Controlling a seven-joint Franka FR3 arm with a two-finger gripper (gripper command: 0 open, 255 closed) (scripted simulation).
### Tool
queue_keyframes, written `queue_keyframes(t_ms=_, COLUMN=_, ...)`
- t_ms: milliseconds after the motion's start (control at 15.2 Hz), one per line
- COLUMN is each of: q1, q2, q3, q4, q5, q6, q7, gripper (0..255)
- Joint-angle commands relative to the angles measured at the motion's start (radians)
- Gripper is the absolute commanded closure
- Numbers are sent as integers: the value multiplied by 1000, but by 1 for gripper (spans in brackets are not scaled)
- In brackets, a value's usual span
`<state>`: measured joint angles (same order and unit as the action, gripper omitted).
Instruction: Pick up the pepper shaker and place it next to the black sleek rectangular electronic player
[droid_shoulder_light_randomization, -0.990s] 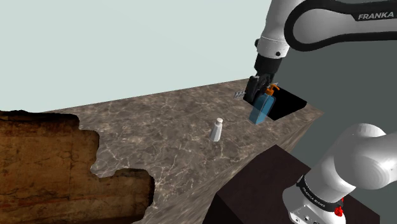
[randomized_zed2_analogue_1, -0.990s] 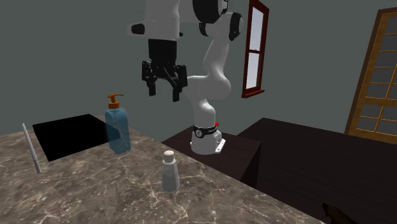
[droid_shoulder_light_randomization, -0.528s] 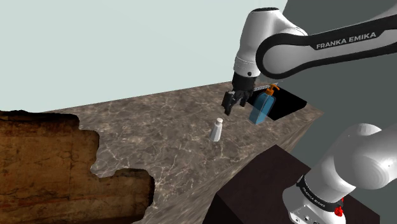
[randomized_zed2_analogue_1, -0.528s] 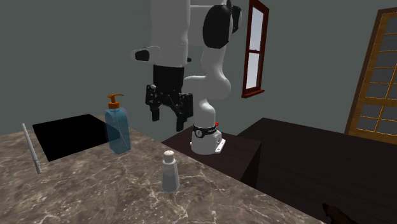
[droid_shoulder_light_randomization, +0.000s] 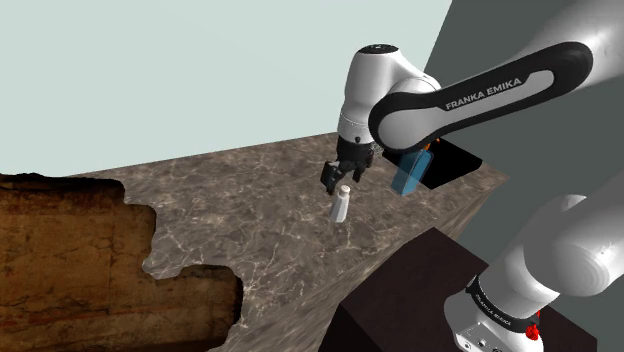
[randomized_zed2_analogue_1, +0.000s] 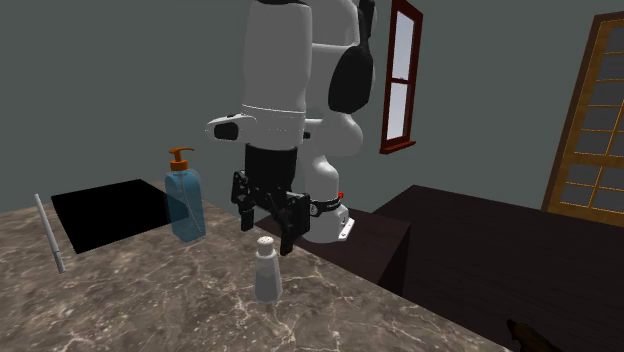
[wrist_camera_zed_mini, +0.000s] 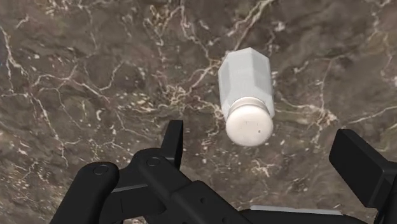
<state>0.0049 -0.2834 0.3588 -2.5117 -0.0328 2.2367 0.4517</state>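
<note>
The pepper shaker (droid_shoulder_light_randomization: 341, 206) is a small white faceted bottle with a round cap, upright on the dark marble counter (droid_shoulder_light_randomization: 230, 220). My black gripper (droid_shoulder_light_randomization: 337, 180) hangs just above its cap with the fingers apart and nothing held. In the second exterior view the gripper (randomized_zed2_analogue_1: 266, 234) is directly over the shaker (randomized_zed2_analogue_1: 266, 270). In the wrist view the shaker (wrist_camera_zed_mini: 247, 95) lies between and just beyond the open gripper (wrist_camera_zed_mini: 267, 149), not touched. The flat black rectangular player (droid_shoulder_light_randomization: 456, 160) lies at the counter's far corner, also visible as a black slab (randomized_zed2_analogue_1: 100, 215).
A blue soap dispenser (droid_shoulder_light_randomization: 408, 172) with an orange pump stands by the player (randomized_zed2_analogue_1: 185, 200). A thin grey rod (randomized_zed2_analogue_1: 50, 235) lies next to the black slab. A rough brown ragged patch (droid_shoulder_light_randomization: 70, 260) covers the counter at the shoulder view's left. The dark stand (droid_shoulder_light_randomization: 400, 300) adjoins the counter's edge.
The arm has swung from above the soap dispenser over toward the shaker and come down. The gripper now hovers right above the cap. The fingers stayed open.
</note>
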Motion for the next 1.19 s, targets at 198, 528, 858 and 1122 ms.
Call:
queue_keyframes(t_ms=198, q1=-12, q2=50, q3=6, q4=-37, q5=-25, q6=86, q7=18, gripper=0)
queue_keyframes(t_ms=528, q1=-12, q2=50, q3=6, q4=-37, q5=-25, q6=86, q7=18, gripper=0)
queue_keyframes(t_ms=858, q1=-12, q2=50, q3=6, q4=-37, q5=-25, q6=86, q7=18, gripper=255)
queue_keyframes(t_ms=1122, q1=-12, q2=50, q3=6, q4=-37, q5=-25, q6=86, q7=18, gripper=255)
